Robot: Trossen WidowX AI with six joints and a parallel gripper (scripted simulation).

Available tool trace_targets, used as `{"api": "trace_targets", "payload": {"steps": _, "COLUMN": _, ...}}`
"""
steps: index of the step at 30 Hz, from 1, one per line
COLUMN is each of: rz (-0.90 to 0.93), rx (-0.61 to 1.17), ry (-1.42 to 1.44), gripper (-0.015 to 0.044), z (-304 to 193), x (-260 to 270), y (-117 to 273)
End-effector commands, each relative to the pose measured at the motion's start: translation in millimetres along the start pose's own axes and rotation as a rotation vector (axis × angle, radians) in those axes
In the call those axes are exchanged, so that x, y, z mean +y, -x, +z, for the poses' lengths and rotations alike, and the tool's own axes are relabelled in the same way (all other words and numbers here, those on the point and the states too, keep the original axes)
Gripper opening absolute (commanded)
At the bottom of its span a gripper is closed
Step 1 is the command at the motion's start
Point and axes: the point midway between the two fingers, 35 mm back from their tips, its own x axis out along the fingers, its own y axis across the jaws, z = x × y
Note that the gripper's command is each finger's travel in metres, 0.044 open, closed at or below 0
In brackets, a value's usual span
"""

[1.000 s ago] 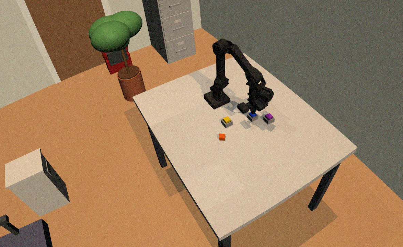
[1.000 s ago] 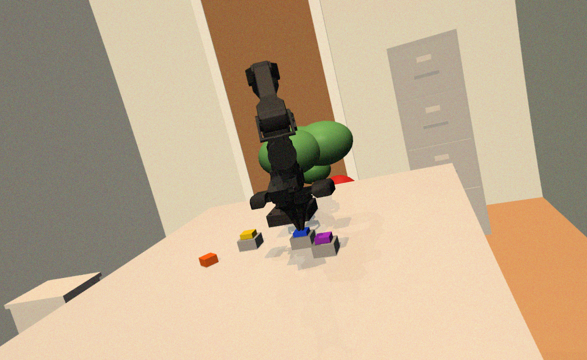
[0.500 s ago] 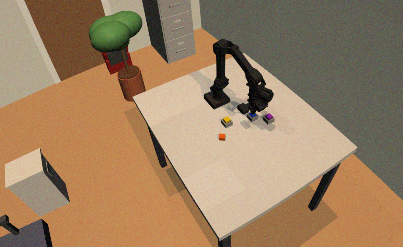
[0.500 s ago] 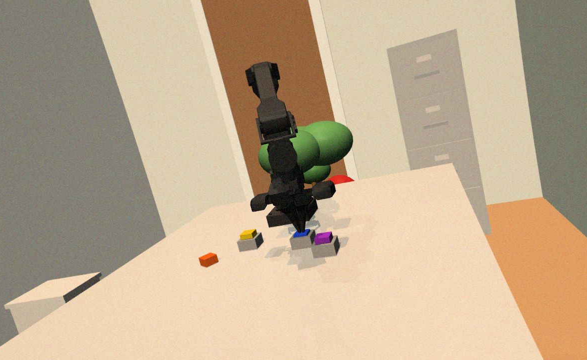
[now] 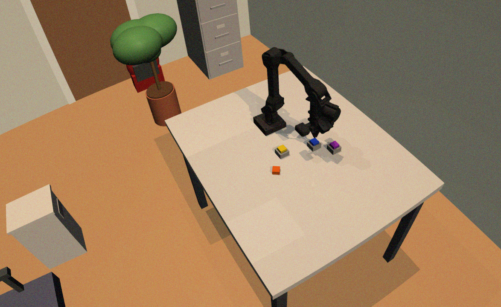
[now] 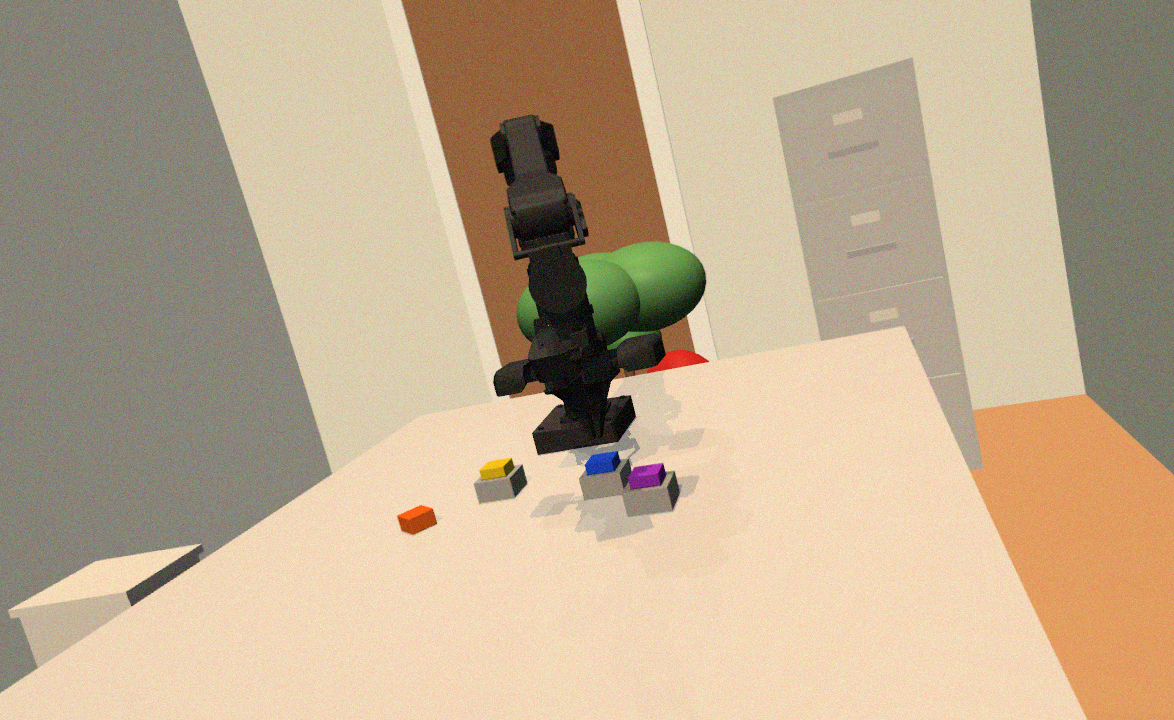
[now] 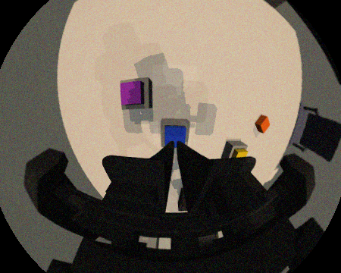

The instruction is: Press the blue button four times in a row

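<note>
blue button (image 5: 313, 141): stiff, springy cap, pressing at its centre | gripper (image 5: 315, 134) hovering above, jaws pressed together, empty | purple button (image 5: 334, 144) sitting at 3 o'clock

Blue button (image 5: 313, 141), orange block (image 5: 275, 169)

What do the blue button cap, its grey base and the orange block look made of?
Blue button: flat, saturated cap with no gloss, probably matte plastic. Its grey base: uniform dull grey with sharp edges, either plastic or painted metal; the look leaves it open. Orange block: solid colour, no grain or shine, likely plastic or painted wood. The shut tool above the button is plain matte black.
</note>
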Motion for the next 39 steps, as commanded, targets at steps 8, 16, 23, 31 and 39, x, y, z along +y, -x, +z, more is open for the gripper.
{"api": "trace_targets", "payload": {"steps": 8, "rz": -0.005, "rx": 0.006, "ry": 0.004, "gripper": 0.0020, "z": -1, "x": -1, "y": -11}}
{"api": "trace_targets", "payload": {"steps": 16, "rz": -0.005, "rx": 0.007, "ry": 0.004, "gripper": 0.0020, "z": -1, "x": -1, "y": -24}}
{"api": "trace_targets", "payload": {"steps": 23, "rz": -0.006, "rx": 0.007, "ry": 0.004, "gripper": 0.0020, "z": -2, "x": -1, "y": -33}}
{"api": "trace_targets", "payload": {"steps": 31, "rz": -0.006, "rx": 0.007, "ry": 0.004, "gripper": 0.0020, "z": -2, "x": -1, "y": -33}}
{"api": "trace_targets", "payload": {"steps": 39, "rz": -0.006, "rx": 0.007, "ry": 0.004, "gripper": 0.0020, "z": -2, "x": -1, "y": -33}}
